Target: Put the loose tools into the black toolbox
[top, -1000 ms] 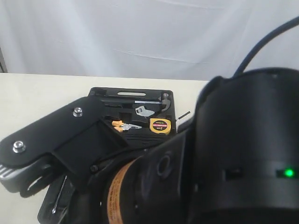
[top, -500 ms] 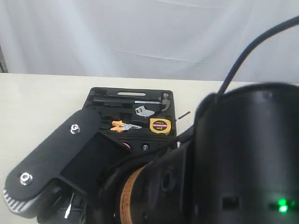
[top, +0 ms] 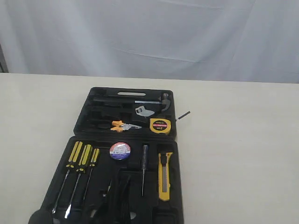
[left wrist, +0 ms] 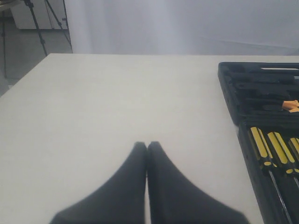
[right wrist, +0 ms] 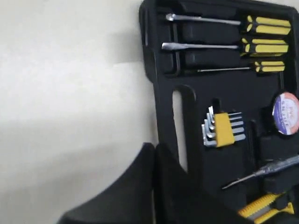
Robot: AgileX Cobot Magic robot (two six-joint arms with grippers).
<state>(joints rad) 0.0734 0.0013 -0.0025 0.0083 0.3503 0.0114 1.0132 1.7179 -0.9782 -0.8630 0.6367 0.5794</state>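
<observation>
Lying open on the pale table (top: 243, 140) in the exterior view, the black toolbox (top: 84, 122) shows both halves. In the far half the pliers (top: 125, 125) lie crosswise, orange handles to the left and nose to the right, aimed at the round yellow tape measure (top: 159, 125) just beside them. In the near half the tape roll (top: 120, 150) lies flat with its label up, beside the yellow-handled screwdrivers (top: 81, 156). The utility knife (top: 164, 175) sits towards the right of this half, its long axis running from near to far. In the left wrist view the left gripper (left wrist: 147, 143) has its two dark fingers pressed together with nothing between them, over bare table. The toolbox is well off to one side, where an orange tip of the pliers (left wrist: 290, 105) just shows at the frame's edge. In the right wrist view the right gripper (right wrist: 154, 146) is likewise closed and empty, its tips at the toolbox's rim by the handle slot; whether they touch it I cannot tell. The hex keys (right wrist: 223, 129) are near the tips, the tape roll (right wrist: 286, 113) lies further into the tray, and the utility knife (right wrist: 261, 210) lies slantwise near the fingers' base.
</observation>
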